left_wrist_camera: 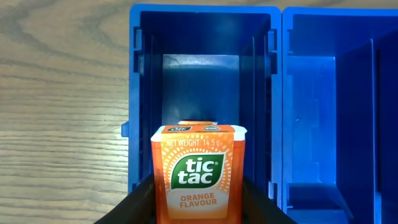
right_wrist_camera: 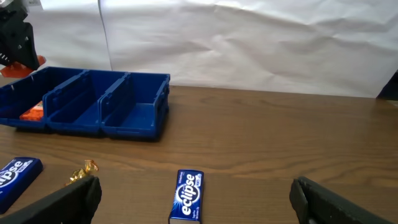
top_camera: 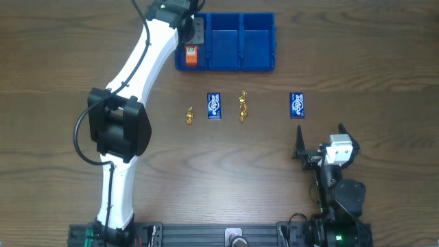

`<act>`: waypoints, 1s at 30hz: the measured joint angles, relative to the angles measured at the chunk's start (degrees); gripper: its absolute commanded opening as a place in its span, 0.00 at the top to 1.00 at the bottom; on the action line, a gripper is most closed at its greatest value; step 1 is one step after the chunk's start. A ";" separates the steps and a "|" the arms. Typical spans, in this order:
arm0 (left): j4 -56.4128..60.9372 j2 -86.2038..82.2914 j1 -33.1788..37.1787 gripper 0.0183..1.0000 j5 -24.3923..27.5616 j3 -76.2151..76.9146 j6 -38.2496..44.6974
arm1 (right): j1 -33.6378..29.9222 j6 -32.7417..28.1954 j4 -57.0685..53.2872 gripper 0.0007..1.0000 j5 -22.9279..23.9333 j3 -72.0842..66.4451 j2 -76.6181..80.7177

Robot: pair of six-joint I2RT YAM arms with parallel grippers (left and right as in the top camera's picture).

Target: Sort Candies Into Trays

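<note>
My left gripper is shut on an orange mint box and holds it nearly flat over the left compartment of the blue three-bin tray. In the top view that gripper is at the tray's left end. Another orange box lies inside that compartment. On the table lie two blue gum packs and two gold-wrapped candies. My right gripper stands open well above the table at the right, near the right gum pack, with nothing between its fingers.
The tray's middle and right compartments hold nothing. A white sheet hangs behind the table's far edge. Bare wood lies between the candies and the arm bases.
</note>
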 measured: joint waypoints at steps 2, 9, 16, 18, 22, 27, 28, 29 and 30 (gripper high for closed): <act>0.02 0.00 -0.02 0.69 0.02 0.00 0.35 | 0.00 0.00 0.02 0.00 0.00 0.00 0.00; 0.04 0.00 0.00 0.68 0.15 0.00 0.79 | 0.00 0.00 0.00 0.00 0.00 0.00 0.00; 0.04 0.00 0.00 0.68 0.39 0.00 0.79 | 0.00 -0.02 0.00 0.00 0.00 0.00 0.00; 0.13 0.00 0.04 0.68 0.63 -0.09 0.79 | 0.00 0.00 0.00 0.00 0.00 0.00 0.00; 0.39 0.00 0.37 0.67 1.11 -0.94 0.79 | 0.00 0.00 0.00 0.00 -0.02 0.00 0.00; 0.39 0.00 0.46 0.66 1.51 -1.07 0.79 | 0.00 0.00 0.02 0.00 0.00 0.00 0.00; 0.39 0.00 0.48 0.65 1.51 -1.07 0.79 | 0.00 0.00 0.00 0.00 0.00 0.00 0.00; 0.39 0.00 0.48 0.63 1.51 -1.07 0.81 | 0.00 0.00 0.00 0.00 0.00 0.00 0.00; 0.39 0.00 0.48 0.56 1.51 -1.07 0.79 | 0.00 0.00 0.00 0.00 0.00 0.00 0.00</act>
